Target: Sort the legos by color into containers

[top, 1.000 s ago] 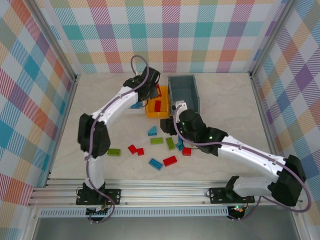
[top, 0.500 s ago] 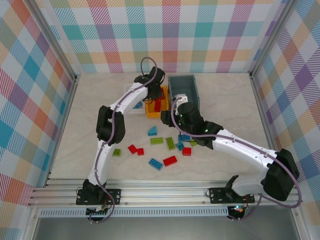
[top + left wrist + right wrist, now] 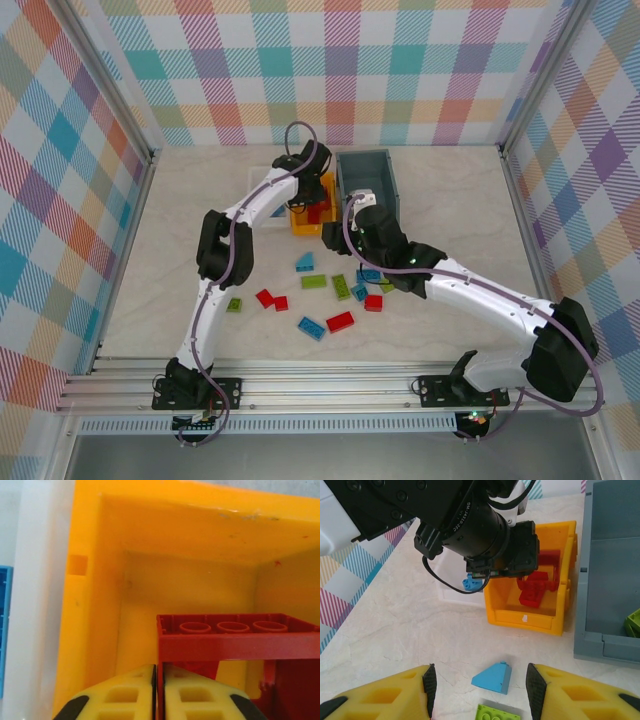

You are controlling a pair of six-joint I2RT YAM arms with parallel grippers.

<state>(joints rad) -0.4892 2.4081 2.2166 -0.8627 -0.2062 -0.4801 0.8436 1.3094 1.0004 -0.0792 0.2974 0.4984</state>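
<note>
My left gripper is down inside the orange bin, shut on one thin wall of the red square frame. From above, that gripper sits over the orange bin. Further red bricks lie in the bin. My right gripper hangs open over the table, with a blue sloped brick on the surface between its fingers and a lime brick just in front. Loose blue, red and lime legos lie scattered mid-table.
The slate-grey bin stands right of the orange one and holds a lime brick. The white bin, left of the orange one, holds a blue brick. The left arm's wrist reaches over both small bins.
The left arm swung right and lowered its gripper with the red frame into the orange bin. The right gripper moved up the table to the blue sloped brick, then slowed.
</note>
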